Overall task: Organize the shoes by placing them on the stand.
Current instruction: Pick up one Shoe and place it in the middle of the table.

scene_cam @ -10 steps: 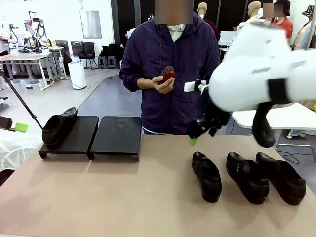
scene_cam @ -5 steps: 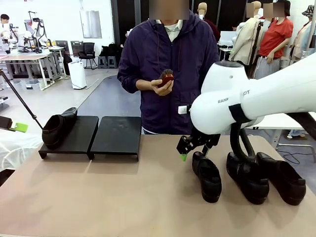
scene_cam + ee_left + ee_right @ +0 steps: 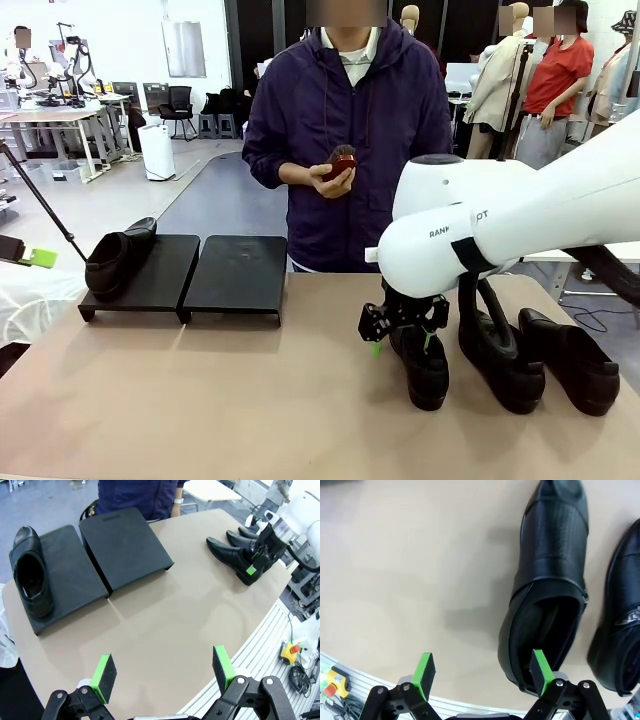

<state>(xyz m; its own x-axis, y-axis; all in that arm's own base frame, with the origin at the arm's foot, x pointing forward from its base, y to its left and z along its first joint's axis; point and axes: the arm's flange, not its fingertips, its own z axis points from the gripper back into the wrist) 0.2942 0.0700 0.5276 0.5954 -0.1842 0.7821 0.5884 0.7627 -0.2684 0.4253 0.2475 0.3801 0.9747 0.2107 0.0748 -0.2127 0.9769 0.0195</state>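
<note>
Because the leftmost shoe (image 3: 547, 580) on the desk (image 3: 250, 400) lay with toe at 12 o'clock and heel at 6 in the right wrist view, its long axis crossed the closing line of the right fingers (image 3: 539, 666). They stood apart, one above the heel opening, the other above bare desk, so a shift toward 3 o'clock seemed needed. The left fingers (image 3: 104, 672), also apart, hung well away. At 10 o'clock in the front view, the stand (image 3: 235, 270) carried a fourth shoe (image 3: 118, 258), with free room beside.

Tan table (image 3: 250, 400): black stand (image 3: 235, 275), three shoes (image 3: 512, 378)
</note>
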